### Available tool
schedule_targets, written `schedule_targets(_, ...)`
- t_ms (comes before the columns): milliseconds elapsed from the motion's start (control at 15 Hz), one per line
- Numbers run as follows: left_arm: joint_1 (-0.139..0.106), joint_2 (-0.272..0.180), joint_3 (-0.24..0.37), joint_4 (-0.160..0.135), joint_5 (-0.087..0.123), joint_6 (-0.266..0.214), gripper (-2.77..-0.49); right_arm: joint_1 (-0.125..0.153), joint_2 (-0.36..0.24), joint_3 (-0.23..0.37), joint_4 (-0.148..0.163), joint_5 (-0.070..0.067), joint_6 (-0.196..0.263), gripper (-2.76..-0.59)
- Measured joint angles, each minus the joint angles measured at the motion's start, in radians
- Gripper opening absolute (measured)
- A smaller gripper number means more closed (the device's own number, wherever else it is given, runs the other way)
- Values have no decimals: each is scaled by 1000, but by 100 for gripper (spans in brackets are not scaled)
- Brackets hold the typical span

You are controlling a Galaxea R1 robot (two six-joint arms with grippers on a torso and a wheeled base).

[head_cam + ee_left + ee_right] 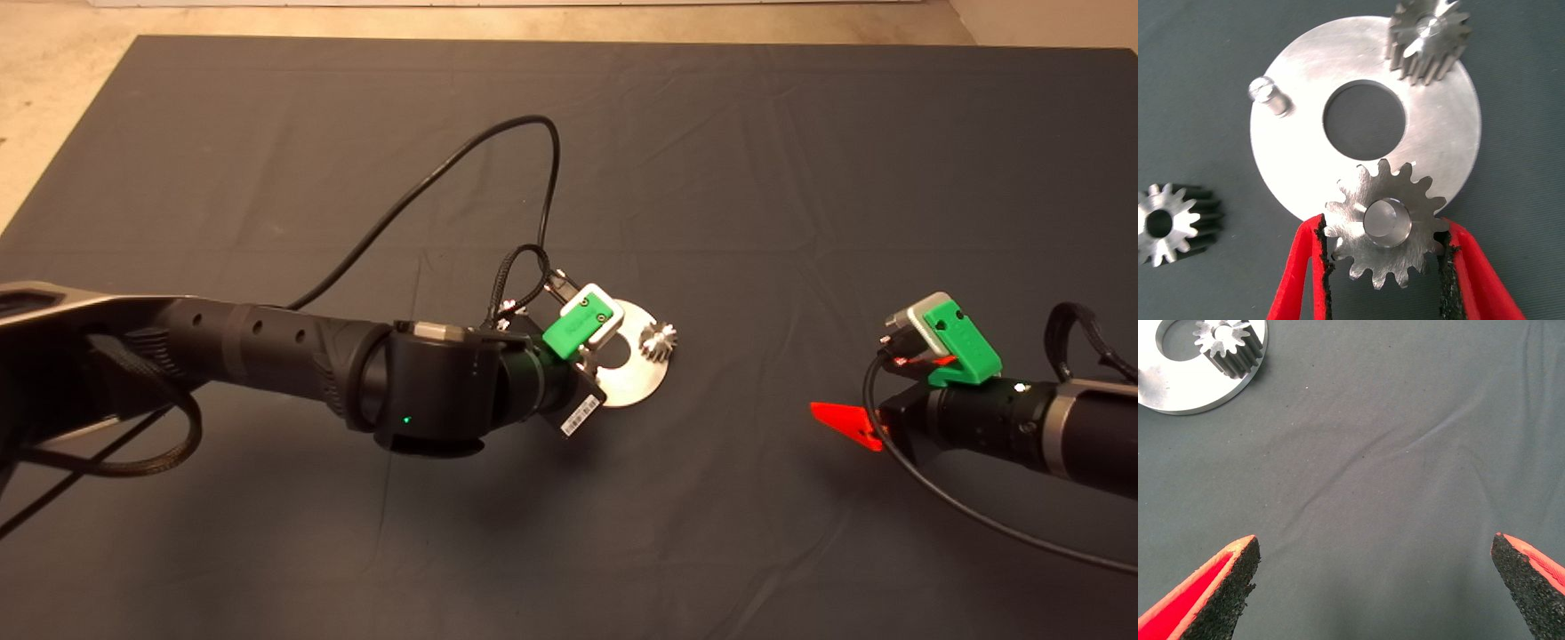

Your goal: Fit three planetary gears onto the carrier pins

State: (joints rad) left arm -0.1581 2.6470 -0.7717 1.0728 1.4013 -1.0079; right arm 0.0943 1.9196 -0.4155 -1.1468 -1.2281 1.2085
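You are working on the second of the three planetary gears. Your left pincer [1388, 257] is reaching in over the carrier disc [1305, 153] near the middle of the counter's dark mat [756, 160], and it is closed on a gear [1386, 223], with the black pads [1323, 250] pressing the teeth on both sides. That gear is still held up above the disc, not yet on its pin.

One gear [1429, 37] is already seated on the pin at the far side of the disc. The third pin [1270, 95] is standing bare, and the last gear [1168, 223] is lying flat on the mat just beside the disc's edge, apart from it.

Your right pincer [1371, 587] is waiting well off to the right of the disc, hovering over bare mat with its fingers spread wide and holding nothing.

The next move, as I judge it, calls for lining the held gear up with its pin and lowering it on; then open the left fingers without dragging the teeth sideways, lift straight up, then go for the loose gear and line its hole over the bare pin. Watch that its teeth do not catch a neighbouring gear or ride up on the pin's top.
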Motion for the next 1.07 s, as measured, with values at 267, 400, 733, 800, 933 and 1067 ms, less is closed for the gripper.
schedule_targets(267,0,10,-1,0,-8,-1,-256,0,0,0,0,1,0,-76)
schedule_targets(400,0,11,-1,0,-7,-1,-256,0,0,0,0,1,0,-76)
schedule_targets(733,6,26,-1,0,-8,-4,-256,0,0,0,0,0,0,-76)
schedule_targets(800,11,26,-1,0,-8,-4,-256,0,0,0,0,1,0,-76)
schedule_targets(933,16,26,-1,0,-8,-4,-256,0,0,0,0,1,0,-76)
schedule_targets(1067,17,26,-1,0,-9,-4,-256,0,0,0,0,0,0,-76)
